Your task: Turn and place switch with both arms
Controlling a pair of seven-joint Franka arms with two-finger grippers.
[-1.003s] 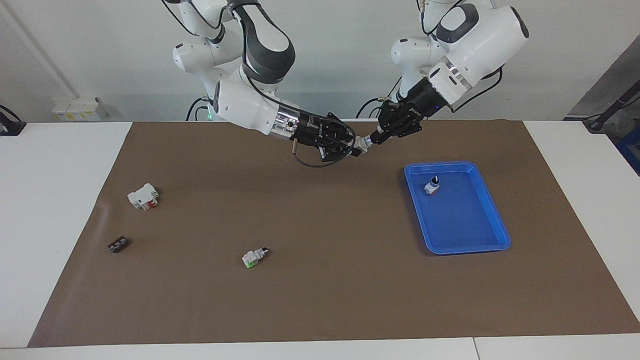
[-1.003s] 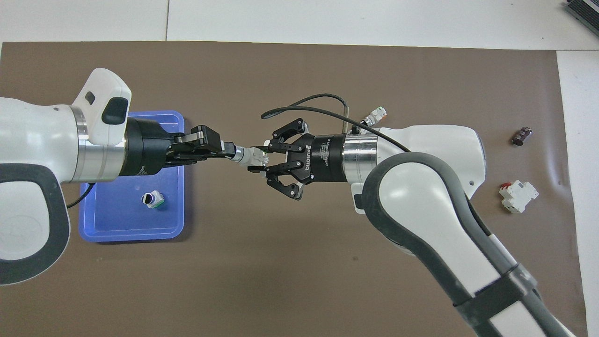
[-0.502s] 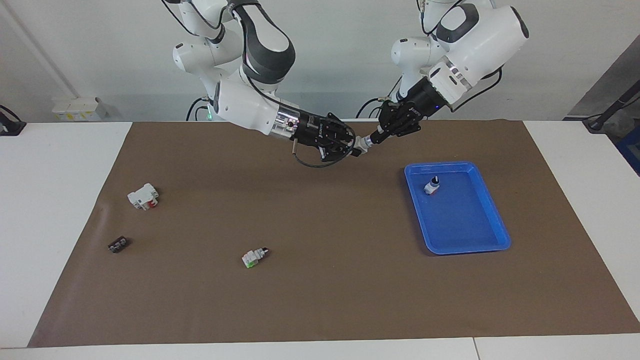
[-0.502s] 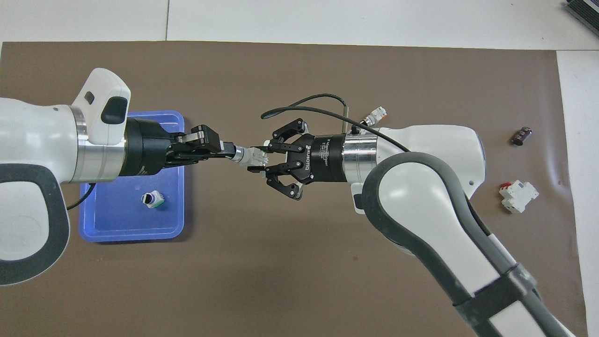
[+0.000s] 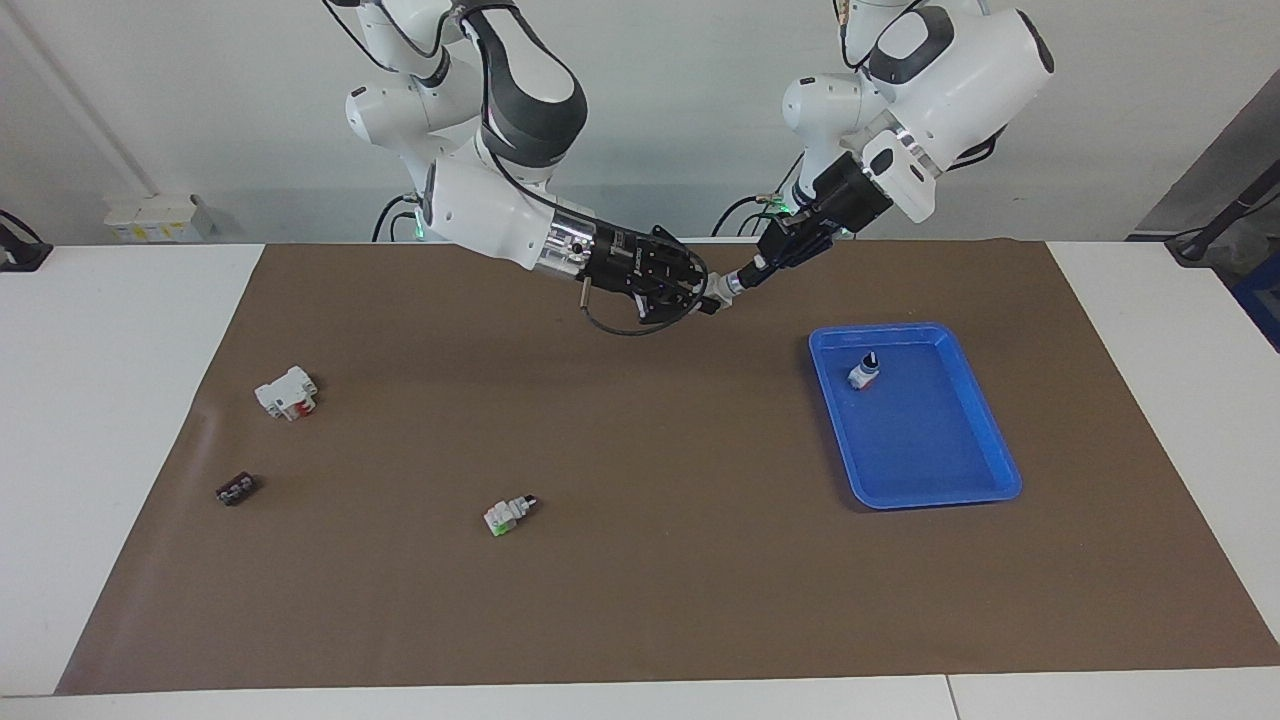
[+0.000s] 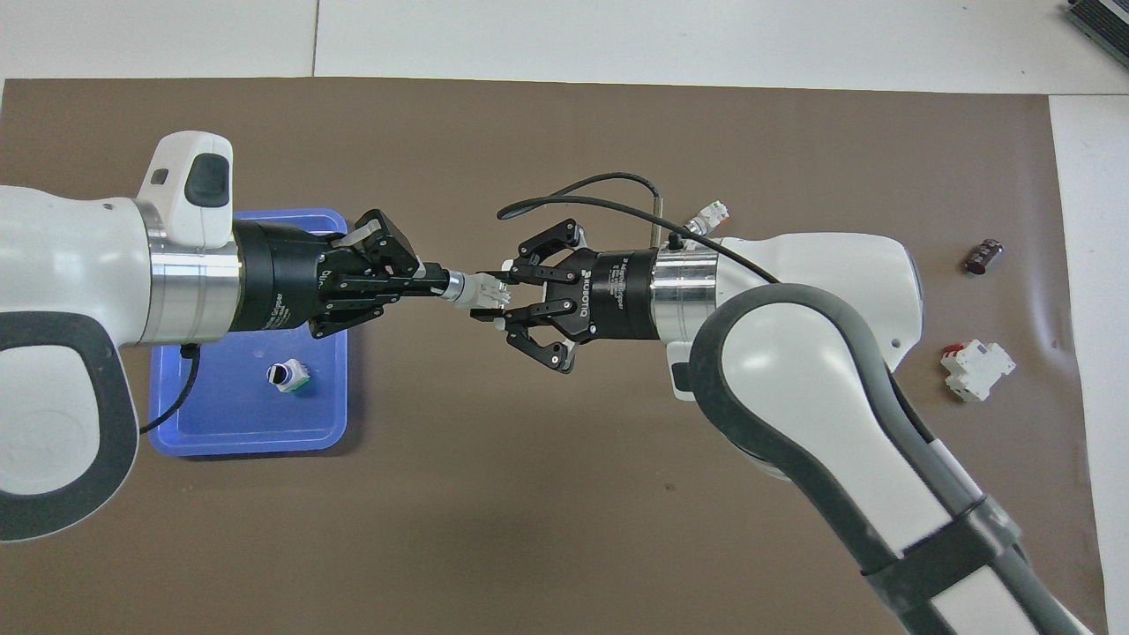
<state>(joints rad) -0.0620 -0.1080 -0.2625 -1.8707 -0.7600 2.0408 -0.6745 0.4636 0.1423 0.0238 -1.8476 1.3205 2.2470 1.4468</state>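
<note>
Grippers meet tip to tip in mid-air over the brown mat [image 5: 640, 560], sharing one small switch [image 6: 479, 295] between them. It hangs above bare mat, toward the robots' end of the table and beside the blue tray [image 6: 323, 432].

From the left arm's end of the table, the left gripper [image 6: 434, 286] slants steeply down — its jaws are pressed onto the black knob end of the switch. The left arm's wrist is rolled so its white side housing faces up in the overhead view.

Facing it, the right gripper [image 6: 499, 302] has its forearm sloping down across the middle of the mat, and its jaws pinch the white body of the switch.

Inside the tray stands another switch [image 5: 863, 373], apart from the walls. A third switch [image 5: 508, 514] lies on the mat farther from the robots — well apart from both grippers. Toward the right arm's end of the table lie a white block with a red part [image 5: 286, 393] and a small black strip [image 5: 235, 489].
</note>
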